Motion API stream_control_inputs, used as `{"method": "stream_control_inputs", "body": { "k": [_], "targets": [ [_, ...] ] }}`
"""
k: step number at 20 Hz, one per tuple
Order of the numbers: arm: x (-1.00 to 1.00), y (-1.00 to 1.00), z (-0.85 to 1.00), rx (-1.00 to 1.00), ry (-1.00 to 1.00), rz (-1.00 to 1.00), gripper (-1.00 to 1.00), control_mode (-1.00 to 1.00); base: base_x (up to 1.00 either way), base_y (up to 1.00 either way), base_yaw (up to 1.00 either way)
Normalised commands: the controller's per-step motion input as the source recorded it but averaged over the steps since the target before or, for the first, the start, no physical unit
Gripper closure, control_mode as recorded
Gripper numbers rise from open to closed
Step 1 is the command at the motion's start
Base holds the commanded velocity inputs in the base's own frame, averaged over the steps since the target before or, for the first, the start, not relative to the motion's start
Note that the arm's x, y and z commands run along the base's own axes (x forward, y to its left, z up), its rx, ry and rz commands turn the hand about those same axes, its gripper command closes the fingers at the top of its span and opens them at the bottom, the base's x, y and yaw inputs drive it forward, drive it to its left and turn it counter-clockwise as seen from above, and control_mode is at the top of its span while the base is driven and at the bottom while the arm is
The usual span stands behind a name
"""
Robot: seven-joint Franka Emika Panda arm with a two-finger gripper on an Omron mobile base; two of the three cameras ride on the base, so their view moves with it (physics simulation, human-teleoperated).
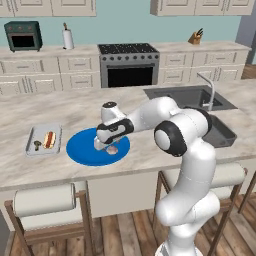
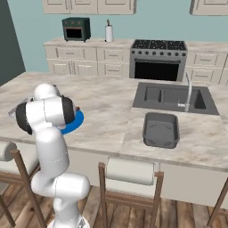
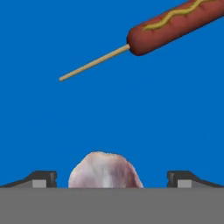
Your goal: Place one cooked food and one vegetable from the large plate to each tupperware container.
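The large plate [image 1: 82,150] is bright blue and lies on the island counter; its edge [image 2: 76,122] peeks out behind my arm. My gripper [image 1: 102,145] hangs low over it, open. In the hand view, the gripper [image 3: 112,180] straddles a pale pinkish-white lump [image 3: 105,169] with a fingertip on each side, apart from it. The same lump [image 1: 113,149] lies on the plate. A sausage on a stick [image 3: 175,24] lies further along the plate [image 3: 52,131]. One tupperware container [image 1: 31,145], left of the plate, holds a hot dog [image 1: 49,139] and a small dark item [image 1: 37,145]. Another container [image 2: 161,129] stands by the sink.
A dark sink [image 1: 190,97] with a faucet [image 1: 210,90] is set in the counter's right part. Two stools [image 1: 45,200] stand under the near edge. A stove [image 1: 127,62], a toaster oven [image 1: 22,35] and a paper towel roll [image 1: 68,37] line the back wall.
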Motion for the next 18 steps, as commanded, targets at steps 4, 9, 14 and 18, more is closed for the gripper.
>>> {"method": "stream_control_inputs", "body": {
  "k": [4, 9, 14, 18],
  "targets": [
    [-0.13, -0.03, -0.27, 0.0, 0.18, -0.03, -1.0, -1.0, 0.0, 0.0, 0.0],
    [-0.01, -0.07, -0.17, 0.0, 0.09, -0.01, -1.0, -1.0, 0.0, 0.0, 0.0],
    [-0.37, -0.1, 0.0, 0.0, 0.02, 0.0, -1.0, -1.0, 0.0, 0.0, 0.0],
    [-0.43, 0.0, -0.02, 0.0, 0.0, 0.0, -1.0, -1.0, 0.0, 0.0, 0.0]
  ]
}}
